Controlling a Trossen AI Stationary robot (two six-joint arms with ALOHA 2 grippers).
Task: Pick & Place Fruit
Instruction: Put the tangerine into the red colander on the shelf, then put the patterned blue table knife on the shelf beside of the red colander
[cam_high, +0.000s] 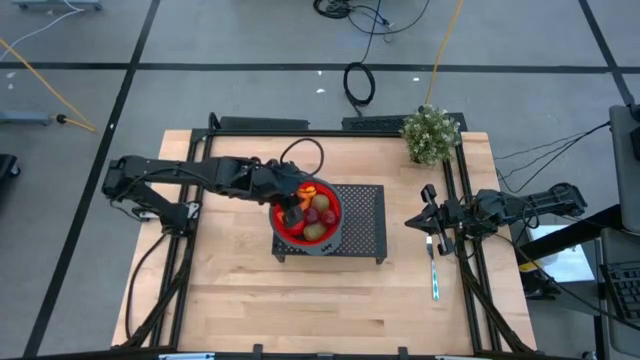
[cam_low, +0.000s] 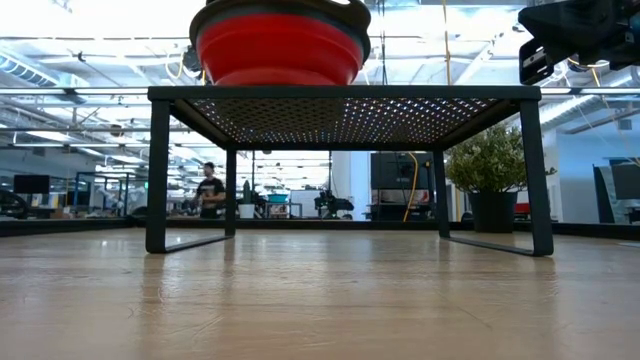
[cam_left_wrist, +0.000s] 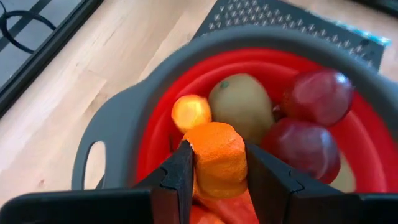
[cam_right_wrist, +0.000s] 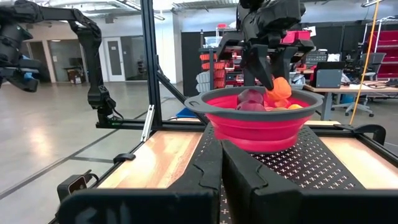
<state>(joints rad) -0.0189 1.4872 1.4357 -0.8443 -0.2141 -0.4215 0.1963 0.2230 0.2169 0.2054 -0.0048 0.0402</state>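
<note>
A red bowl with a grey rim (cam_high: 283, 228) stands on a black perforated stand (cam_high: 362, 228) at mid-table. In it lie a brown oval fruit (cam_left_wrist: 242, 104), a small orange ball (cam_left_wrist: 190, 112) and two dark red fruits (cam_left_wrist: 320, 94). My left gripper (cam_high: 297, 204) hangs over the bowl's left side, partly open around a long orange fruit (cam_left_wrist: 217, 158). The right wrist view also shows that gripper (cam_right_wrist: 272, 73) and its fruit (cam_right_wrist: 281, 89) above the rim. My right gripper (cam_high: 424, 220) waits shut beyond the stand's right end, touching nothing. My left gripper has the long fruit's orange end (cam_left_wrist: 219, 177) between its two fingers (cam_left_wrist: 176, 180), one on each side. The fingers slant down from the table's left, and the fruit runs along them, its rounded tip past their ends. Whether it touches the fruit below, I cannot tell.
A green potted plant (cam_high: 431, 133) stands at the table's far right corner. A thin pale-handled utensil (cam_high: 434, 272) lies near the right edge, in front of my right gripper. Bare wood stretches along the near side. A person stands in the room beyond (cam_low: 210, 190).
</note>
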